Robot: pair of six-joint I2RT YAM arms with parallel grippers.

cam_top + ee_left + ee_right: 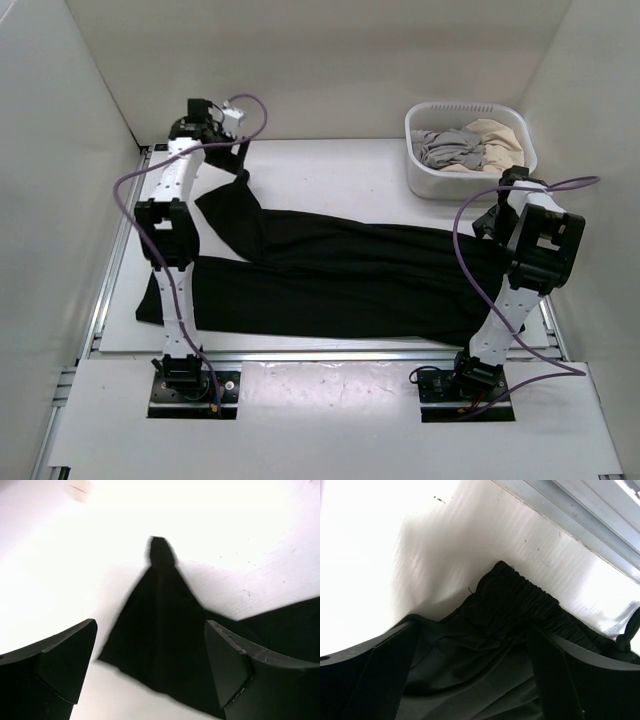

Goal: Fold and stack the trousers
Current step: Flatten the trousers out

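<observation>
Lying under the wide-spread left gripper (150, 627) (leg end): the trousers (162, 650).

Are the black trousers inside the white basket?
No, the trousers lie spread across the table; the basket holds a grey garment and a beige garment.

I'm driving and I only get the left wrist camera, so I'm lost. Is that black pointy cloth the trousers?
Observer: Yes. The top view shows the trousers stretched along the table. Your pointy bit is one leg end, at the far left.
Operator: Where's the other end effector?
Observer: The right end effector hangs open over the elastic waistband, at the trousers' right end.
Operator: Is anything else out there?
Observer: A white basket in the far right corner holds a grey garment and a beige garment.
</observation>
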